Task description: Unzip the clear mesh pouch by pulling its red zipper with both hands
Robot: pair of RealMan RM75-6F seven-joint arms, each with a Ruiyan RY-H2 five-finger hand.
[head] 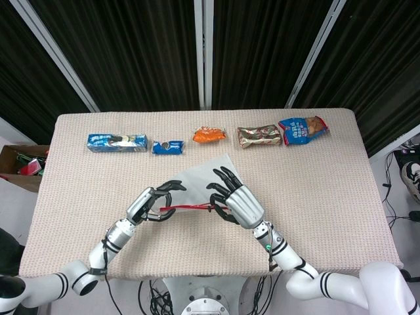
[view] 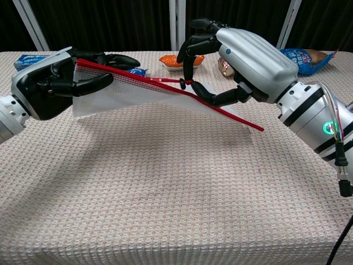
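The clear mesh pouch (view: 118, 94) hangs above the table's (view: 165, 187) near middle. The left hand (view: 52, 83) clamps its left end; the right hand (view: 220, 61) pinches the red zipper (view: 165, 84) pull partway along. If the left fingers slip, the pouch would likely follow the pull rather than open.

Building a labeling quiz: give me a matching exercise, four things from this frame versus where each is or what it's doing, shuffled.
Things:
1. left hand
2. right hand
3. orange snack bag
4. long blue packet

Place or state:
A. far left of the row at the table's back
B. pinches the red zipper pull
C. grips the end of the mesh pouch
D. middle of the back row

Pairs: 1-C, 2-B, 3-D, 4-A
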